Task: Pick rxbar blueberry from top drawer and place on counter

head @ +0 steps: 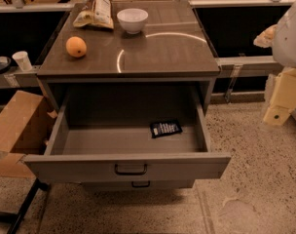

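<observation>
The rxbar blueberry [165, 128], a small dark wrapper with white print, lies flat on the floor of the open top drawer [128, 165], right of its middle, nearer the front than the back. The drawer is pulled fully out below the counter [157, 52], a glossy brown top with a curved light reflection. My gripper [277, 112] hangs at the far right edge of the view, to the right of the drawer and apart from it, below the white arm [290, 33]. It holds nothing that I can see.
On the counter stand an orange [76, 47], a white bowl [132, 20] and a tan crinkled bag [95, 8]. A cardboard box [19, 123] sits left of the drawer. A paper cup [23, 60] stands on a left ledge. The lower drawer's handle [140, 184] shows beneath.
</observation>
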Robot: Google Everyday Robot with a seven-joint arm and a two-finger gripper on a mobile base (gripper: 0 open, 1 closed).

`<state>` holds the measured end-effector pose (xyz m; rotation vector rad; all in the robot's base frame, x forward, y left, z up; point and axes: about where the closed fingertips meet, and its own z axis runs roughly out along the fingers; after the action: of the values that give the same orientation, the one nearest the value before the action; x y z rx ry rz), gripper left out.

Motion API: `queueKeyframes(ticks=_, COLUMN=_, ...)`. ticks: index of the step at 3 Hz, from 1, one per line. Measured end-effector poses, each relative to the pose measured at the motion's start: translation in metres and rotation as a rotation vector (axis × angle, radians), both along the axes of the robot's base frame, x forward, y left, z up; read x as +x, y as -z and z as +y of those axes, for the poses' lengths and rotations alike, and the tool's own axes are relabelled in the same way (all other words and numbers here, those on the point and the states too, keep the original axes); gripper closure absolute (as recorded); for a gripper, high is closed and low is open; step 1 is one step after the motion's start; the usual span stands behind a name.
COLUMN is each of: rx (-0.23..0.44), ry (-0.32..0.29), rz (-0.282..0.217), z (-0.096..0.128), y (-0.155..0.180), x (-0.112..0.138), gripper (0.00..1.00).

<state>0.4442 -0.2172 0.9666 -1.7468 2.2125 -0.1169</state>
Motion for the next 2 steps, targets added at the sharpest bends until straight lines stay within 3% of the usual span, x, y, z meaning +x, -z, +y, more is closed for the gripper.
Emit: queueKeyframes(ticks=2, rx=0.087, ry=-0.078, rz=0.018, z=-0.005, y=0.051, x=0.029, gripper=0.0)
